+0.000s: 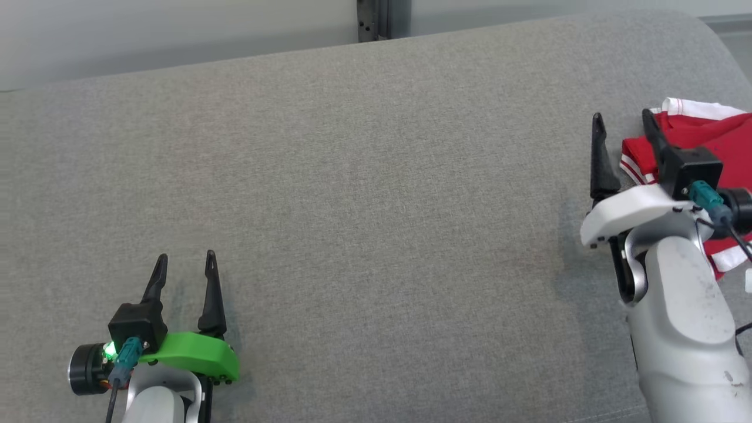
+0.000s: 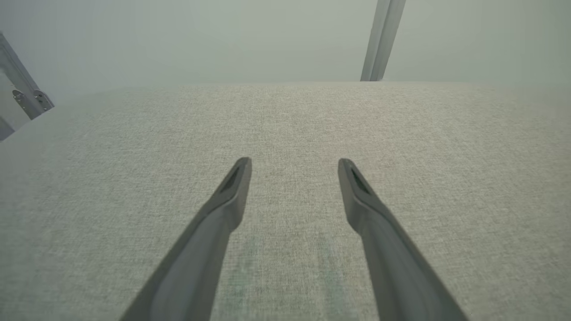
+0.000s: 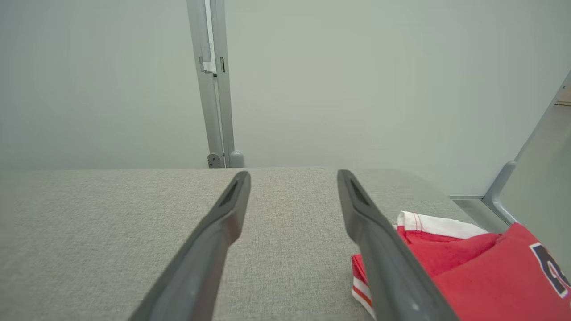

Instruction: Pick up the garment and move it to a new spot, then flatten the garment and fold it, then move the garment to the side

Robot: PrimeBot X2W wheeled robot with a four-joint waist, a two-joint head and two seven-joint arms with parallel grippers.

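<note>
Garment (image 1: 725, 138), a folded red bundle with white trim, lies at the right edge of the frame on the grey fabric desk (image 1: 376, 194). It is just right of the right gripper (image 1: 621, 114), whose fingers are spread and empty. Its long axis seems to run up and down the frame, with the striped edge facing left. The left gripper (image 1: 187, 255), also released, sits well apart at the lower left, so the right arm is nearer.

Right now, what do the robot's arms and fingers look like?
Each arm is pale grey and ends in two long black fingers. The left gripper has a green bracket and a green light; the right gripper has a white bracket. Both carry teal plugs with dark cables.
</note>
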